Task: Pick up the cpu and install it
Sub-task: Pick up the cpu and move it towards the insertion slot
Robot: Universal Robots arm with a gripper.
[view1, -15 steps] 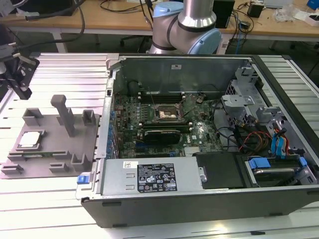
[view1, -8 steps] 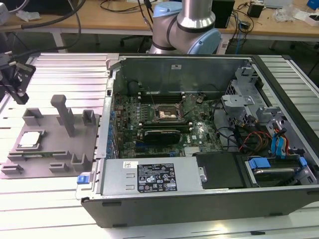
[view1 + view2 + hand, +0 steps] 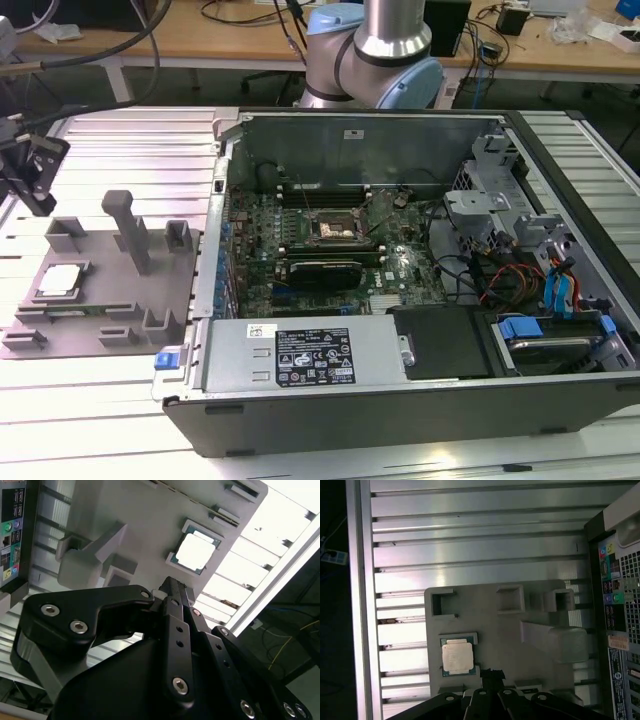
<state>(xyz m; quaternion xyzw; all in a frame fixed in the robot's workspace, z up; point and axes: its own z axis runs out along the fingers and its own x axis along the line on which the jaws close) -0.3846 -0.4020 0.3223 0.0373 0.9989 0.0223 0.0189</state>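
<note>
In the exterior view, a grey tray point(image 3: 105, 290) lies on the slatted metal desk point(image 3: 130, 140), just beside an open computer case point(image 3: 400, 400). The cpu point(image 3: 58, 282) lies flat in a recess of the tray, at the end of the tray farthest from the case. The black gripper point(image 3: 38, 195) hangs above that same end of the tray, clear of the cpu and of the tray's upright post point(image 3: 128, 225). Inside the case, well apart from the tray, the green motherboard point(image 3: 400, 265) shows its dark square socket point(image 3: 335, 228).

In the second wrist view, the gripper point(image 3: 172, 586) has its fingers drawn together to one tip with nothing between them. The tip is raised off the tray point(image 3: 140, 525), and the cpu point(image 3: 195, 552) sits in its recess near it, pale top up.

In the first wrist view, the closed gripper point(image 3: 490, 674) is over the tray point(image 3: 490, 625) just beside the cpu point(image 3: 457, 657), not touching it. The post lies on the case side of the tray.
</note>
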